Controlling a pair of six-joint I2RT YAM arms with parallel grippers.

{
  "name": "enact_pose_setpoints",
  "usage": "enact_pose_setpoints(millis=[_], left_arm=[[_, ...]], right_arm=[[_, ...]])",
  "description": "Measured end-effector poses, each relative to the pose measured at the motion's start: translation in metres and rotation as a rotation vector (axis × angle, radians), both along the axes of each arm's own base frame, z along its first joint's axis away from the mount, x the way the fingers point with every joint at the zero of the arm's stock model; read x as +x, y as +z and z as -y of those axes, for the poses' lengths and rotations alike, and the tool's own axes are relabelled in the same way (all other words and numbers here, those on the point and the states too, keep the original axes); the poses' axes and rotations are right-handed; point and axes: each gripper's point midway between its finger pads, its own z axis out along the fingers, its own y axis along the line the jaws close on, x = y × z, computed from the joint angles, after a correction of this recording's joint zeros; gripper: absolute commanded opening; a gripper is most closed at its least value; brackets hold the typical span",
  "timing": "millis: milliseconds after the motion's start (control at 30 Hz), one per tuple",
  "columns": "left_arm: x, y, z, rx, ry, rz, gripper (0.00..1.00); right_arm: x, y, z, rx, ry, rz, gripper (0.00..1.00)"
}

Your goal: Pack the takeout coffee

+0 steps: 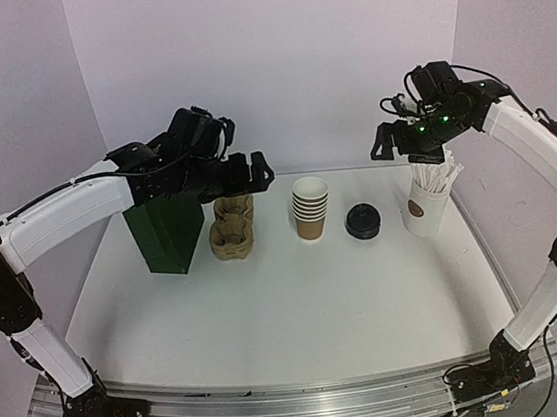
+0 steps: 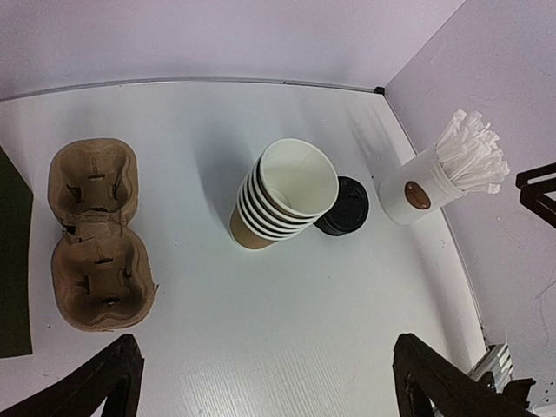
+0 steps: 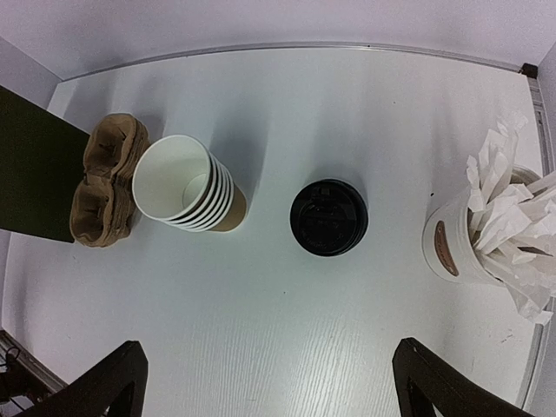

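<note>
Several brown kraft paper cups (image 1: 311,210) with white inner rims stand nested in one stack at mid-table, also in the left wrist view (image 2: 287,195) and the right wrist view (image 3: 187,184). A round black domed lid (image 1: 363,221) lies just right of the stack on the table (image 2: 346,206) (image 3: 328,217). My left gripper (image 1: 249,172) (image 2: 269,382) is open and empty, high above the back left. My right gripper (image 1: 392,143) (image 3: 269,382) is open and empty, high above the back right. Neither touches anything.
Brown pulp cup-carrier trays lie stacked beside a dark green bag (image 1: 165,231) (image 3: 35,174) at the left. A white cup of paper-wrapped sticks (image 1: 429,201) (image 2: 417,193) (image 3: 460,248) stands right of the lid. White walls enclose the table.
</note>
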Motion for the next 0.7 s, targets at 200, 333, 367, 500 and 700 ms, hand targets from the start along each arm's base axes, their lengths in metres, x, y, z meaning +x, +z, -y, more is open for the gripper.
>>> enact_pose_setpoints(millis=[200,333,367,500,700], left_arm=[[0.01,-0.001,-0.004,0.021,0.051,0.018,1.0],[0.014,-0.004,-0.007,0.032,0.082,0.019,1.0],[0.014,-0.005,-0.006,0.035,0.081,0.017,1.0],[0.017,-0.01,-0.003,0.052,0.072,0.009,1.0],[0.018,-0.008,0.005,0.027,0.05,0.022,1.0]], right_arm=[[0.001,0.0,0.003,-0.016,-0.014,0.006,0.98],[0.002,0.001,0.005,-0.021,-0.023,0.011,0.96],[0.003,0.001,0.006,-0.024,-0.027,0.013,0.96],[0.005,0.001,0.011,-0.044,-0.048,0.02,0.96],[0.003,-0.002,0.016,-0.062,-0.065,0.026,0.96]])
